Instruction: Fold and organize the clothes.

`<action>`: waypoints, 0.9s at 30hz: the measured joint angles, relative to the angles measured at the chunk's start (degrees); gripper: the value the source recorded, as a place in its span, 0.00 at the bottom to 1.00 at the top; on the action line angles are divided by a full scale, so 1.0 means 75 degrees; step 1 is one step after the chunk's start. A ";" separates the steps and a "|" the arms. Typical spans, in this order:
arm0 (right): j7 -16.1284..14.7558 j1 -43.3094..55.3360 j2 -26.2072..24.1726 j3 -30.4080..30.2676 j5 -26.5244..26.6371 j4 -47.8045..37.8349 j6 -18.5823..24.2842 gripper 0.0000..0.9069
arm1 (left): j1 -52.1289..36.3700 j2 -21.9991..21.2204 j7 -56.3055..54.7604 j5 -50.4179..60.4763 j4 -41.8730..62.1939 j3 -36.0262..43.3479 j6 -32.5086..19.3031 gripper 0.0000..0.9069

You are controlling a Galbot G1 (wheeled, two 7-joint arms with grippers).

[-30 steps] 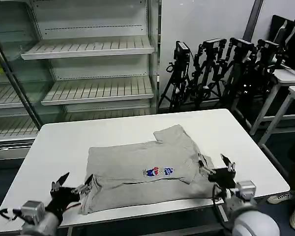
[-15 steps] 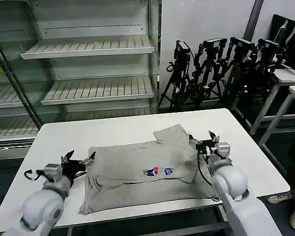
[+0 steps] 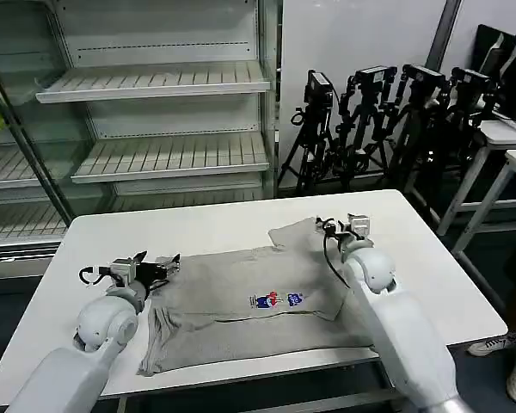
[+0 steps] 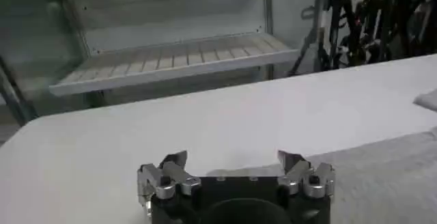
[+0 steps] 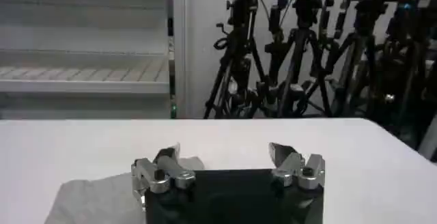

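Light grey T-shirt (image 3: 249, 305) spread on white table (image 3: 95, 241), graphic up, a sleeve still sticking out at the far right, hem bunched; further folds and tidying judged outstanding. Left gripper (image 3: 159, 265) at shirt's far left corner, fingers spread, empty. Right gripper (image 3: 337, 225) at upper right sleeve, fingers spread, empty.

No legible text anywhere; T-shirt (image 3: 249, 297) chest graphic too small to read.
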 measured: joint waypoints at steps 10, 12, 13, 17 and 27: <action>-0.0153 0.0620 0.0418 -0.0243 0.0176 -0.1278 -0.0016 1.00 | -0.0499 -0.0116 -0.0039 -0.0151 0.0854 0.0339 0.0002 1.00; -0.0179 0.0687 0.0471 -0.0282 0.0227 -0.1467 -0.0017 1.00 | -0.0523 -0.0117 -0.0040 -0.0169 0.0918 0.0362 0.0000 1.00; -0.0186 0.0711 0.0494 -0.0292 0.0253 -0.1547 -0.0018 0.76 | -0.0534 -0.0113 -0.0040 -0.0181 0.0942 0.0372 -0.0006 1.00; -0.0223 0.0774 0.0562 -0.0353 0.0372 -0.1831 -0.0018 0.00 | -0.0544 -0.0083 -0.0042 -0.0271 0.1009 0.0391 -0.0017 0.02; -0.0258 0.0819 0.0670 -0.0388 0.0654 -0.2068 0.0012 0.00 | -0.0431 0.0018 0.0015 -0.0534 0.1001 0.0359 -0.0027 0.02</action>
